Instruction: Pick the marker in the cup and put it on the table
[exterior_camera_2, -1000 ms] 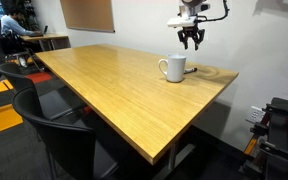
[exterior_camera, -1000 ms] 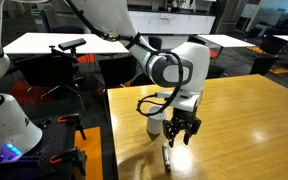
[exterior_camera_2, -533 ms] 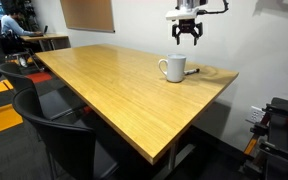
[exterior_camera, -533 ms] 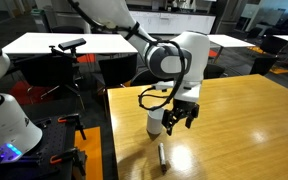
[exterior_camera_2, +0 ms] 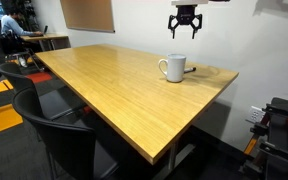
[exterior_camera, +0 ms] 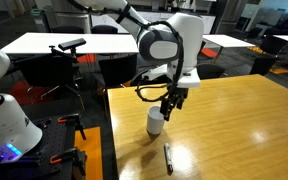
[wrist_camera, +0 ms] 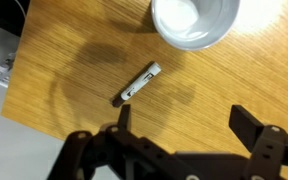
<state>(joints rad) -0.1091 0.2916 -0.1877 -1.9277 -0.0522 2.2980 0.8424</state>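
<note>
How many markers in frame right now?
1. The marker lies flat on the table, beside the cup and apart from it. The wrist view looks into the cup and shows no second marker there.

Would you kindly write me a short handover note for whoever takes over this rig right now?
Gripper: open and empty, hanging above the table near the cup, touching nothing.
Marker: lying flat on the table, beside the cup and apart from it.
Cup: upright; the wrist view shows nothing inside it.
Done: the marker is out of the cup and on the table.
Left: nothing of the job itself, as far as I can judge; probably only parking the arm.
</note>
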